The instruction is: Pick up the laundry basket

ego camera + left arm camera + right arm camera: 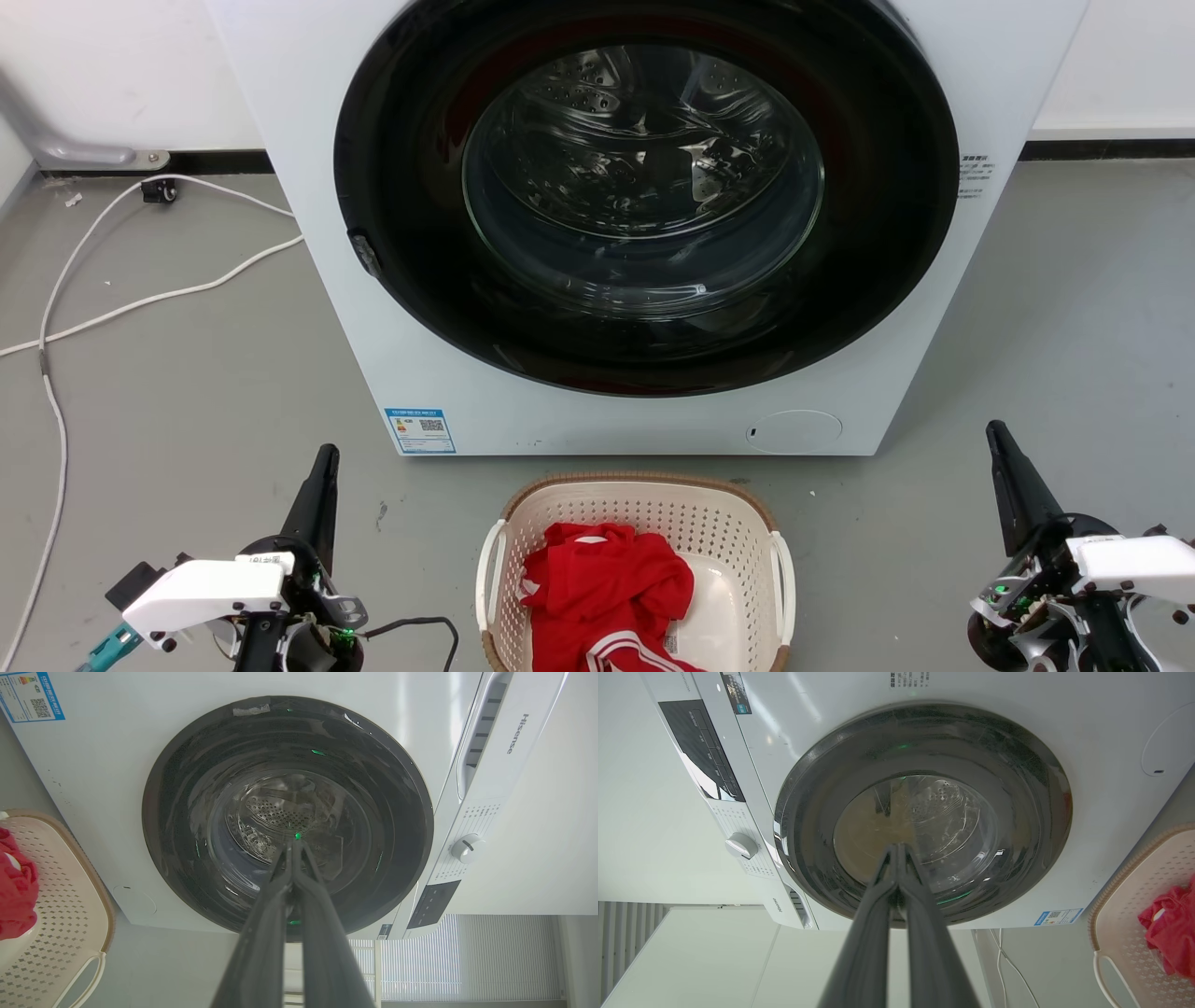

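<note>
The laundry basket [719,532], cream perforated plastic with a brown rim and white side handles, stands on the floor at the bottom centre of the head view, just in front of the washing machine. A red garment [607,593] lies inside it. My left gripper [322,471] is shut and empty, well to the basket's left. On the far right my right gripper [999,443] is likewise shut, holding nothing. The basket [70,896] edges into the left wrist view beside the closed left gripper [294,847]. In the right wrist view the basket [1125,933] sits at the lower right, away from the right gripper [899,851].
A white front-loading washing machine [467,373] with a closed dark round door [644,196] rises behind the basket. White cables [140,299] trail over the grey floor at the left. Bare floor lies on both sides of the basket.
</note>
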You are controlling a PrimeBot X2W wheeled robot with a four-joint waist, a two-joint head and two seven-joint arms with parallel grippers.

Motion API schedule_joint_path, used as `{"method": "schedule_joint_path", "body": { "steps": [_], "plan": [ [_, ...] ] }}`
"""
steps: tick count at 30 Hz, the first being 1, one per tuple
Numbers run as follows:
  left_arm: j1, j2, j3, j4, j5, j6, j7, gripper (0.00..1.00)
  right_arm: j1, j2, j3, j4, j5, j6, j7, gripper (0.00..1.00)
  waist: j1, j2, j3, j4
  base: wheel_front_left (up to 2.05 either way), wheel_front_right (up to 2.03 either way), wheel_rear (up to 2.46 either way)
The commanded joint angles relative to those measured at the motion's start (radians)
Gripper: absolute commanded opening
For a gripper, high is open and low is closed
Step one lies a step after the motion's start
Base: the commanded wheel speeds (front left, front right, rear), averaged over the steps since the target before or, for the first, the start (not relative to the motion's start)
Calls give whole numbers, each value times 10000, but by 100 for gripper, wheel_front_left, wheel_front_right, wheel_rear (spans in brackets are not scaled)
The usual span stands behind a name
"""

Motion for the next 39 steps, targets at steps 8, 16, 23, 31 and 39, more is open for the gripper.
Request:
{"method": "schedule_joint_path", "body": {
  "steps": [8,16,23,31,39],
  "plan": [
    [58,-21,-4,87,3,2,0,100,67,12,7,79,-18,0,-13,100,0,0,0,0,0,0,0],
    [389,-72,-68,161,78,2,-283,100,372,46,148,168,-214,-2,-298,100,0,0,5,-3,0,0,0],
    [486,-71,-5,52,386,1,-572,100,436,48,320,136,-553,-1,-588,100,0,0,7,-5,0,0,0],
    [505,-70,493,169,1087,1,-922,100,401,50,275,119,-1607,-1,-940,100,0,0,0,1,0,0,0],
    [380,-69,1236,151,2158,60,-1246,100,282,53,90,-182,-3488,-1,-1266,100,0,0,-7,32,0,0,0]
  ]
}}
